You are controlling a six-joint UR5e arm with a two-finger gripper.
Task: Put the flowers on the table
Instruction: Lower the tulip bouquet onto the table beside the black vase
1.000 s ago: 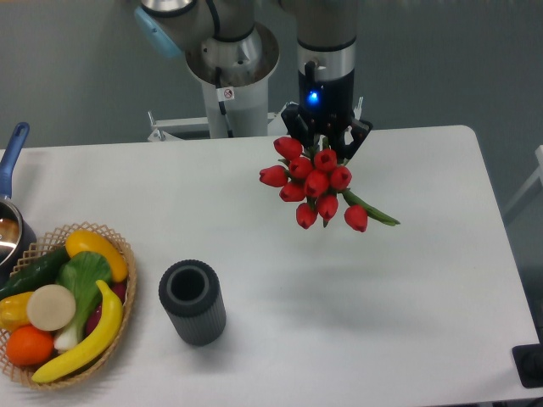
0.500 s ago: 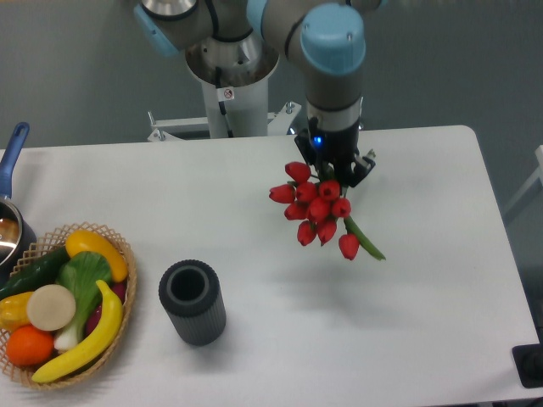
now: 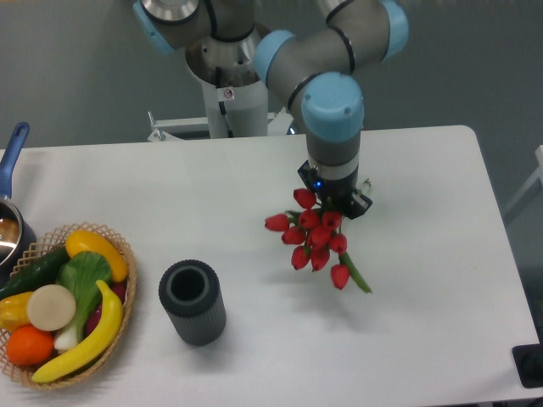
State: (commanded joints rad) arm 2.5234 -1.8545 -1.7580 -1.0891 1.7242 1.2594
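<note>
The flowers (image 3: 312, 237) are a bunch of red tulips with green leaves, hanging blooms toward the camera just above the white table (image 3: 424, 254), right of centre. My gripper (image 3: 335, 199) is shut on the stems from above; the stems and my fingertips are mostly hidden behind the blooms. One green leaf sticks out to the lower right.
A dark grey ribbed cylinder vase (image 3: 193, 302) stands upright left of the flowers. A wicker basket of fruit and vegetables (image 3: 59, 303) sits at the left front. A pot with a blue handle (image 3: 10, 182) is at the left edge. A dark object (image 3: 531, 365) is at the front right corner.
The arm has lowered and come toward the front of the table, carrying the flowers down closer to the tabletop. The vase and basket have not moved.
</note>
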